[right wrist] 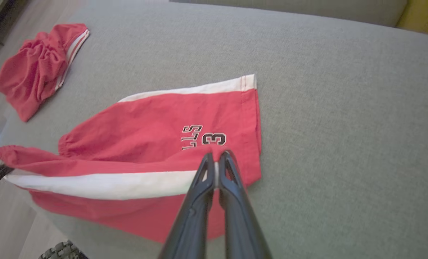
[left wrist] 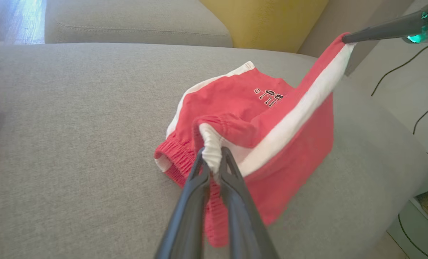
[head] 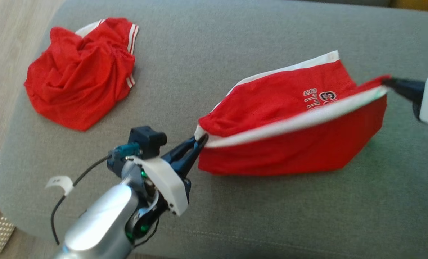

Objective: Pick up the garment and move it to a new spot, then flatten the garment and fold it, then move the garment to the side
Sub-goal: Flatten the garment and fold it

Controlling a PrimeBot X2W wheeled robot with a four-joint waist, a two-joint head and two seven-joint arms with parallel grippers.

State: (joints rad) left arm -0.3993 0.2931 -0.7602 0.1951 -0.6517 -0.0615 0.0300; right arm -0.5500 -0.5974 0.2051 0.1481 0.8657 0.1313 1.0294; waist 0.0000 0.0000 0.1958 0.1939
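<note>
Garment [head: 289, 118] hangs mid-frame, half-lifted between left gripper [head: 199, 141] and right gripper [head: 387, 82], both pinching its edge; flattening, folding remain.

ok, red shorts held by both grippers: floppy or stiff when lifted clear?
Probably floppy: the shorts hang slack below the white stripe stretched between the left gripper and right gripper. Likely light, since thin pinches hold them. The lower part lying on the cushion may drag.
</note>
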